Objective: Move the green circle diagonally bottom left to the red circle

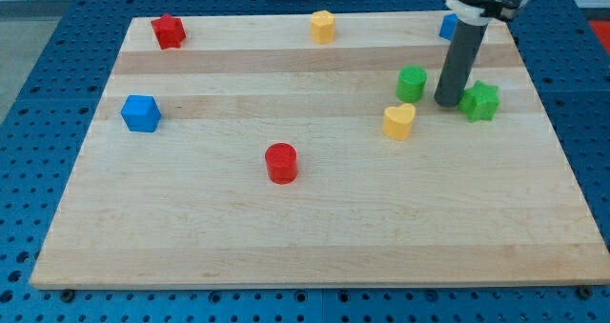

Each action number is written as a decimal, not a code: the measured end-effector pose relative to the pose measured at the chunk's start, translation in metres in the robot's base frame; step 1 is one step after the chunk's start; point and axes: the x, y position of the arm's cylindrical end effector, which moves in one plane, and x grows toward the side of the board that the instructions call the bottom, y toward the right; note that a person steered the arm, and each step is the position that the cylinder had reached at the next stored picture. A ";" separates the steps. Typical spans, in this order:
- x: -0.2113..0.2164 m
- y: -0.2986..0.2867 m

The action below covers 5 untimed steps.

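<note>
The green circle (412, 82) sits on the wooden board (315, 237) at the view's right. The red circle (281, 162) lies near the board's middle, well to the lower left of the green circle. My tip (447, 103) rests on the board just right of the green circle, between it and a green star (480, 101). It stands a small gap from the green circle and nearly touches the star.
A yellow heart (399, 121) lies just below the green circle. A blue cube (141, 112) is at the left. A red star (169, 30) is at the top left, a yellow hexagon (323, 26) at top middle, and a blue block (447, 26) is partly hidden behind the rod.
</note>
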 end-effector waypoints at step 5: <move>-0.033 -0.031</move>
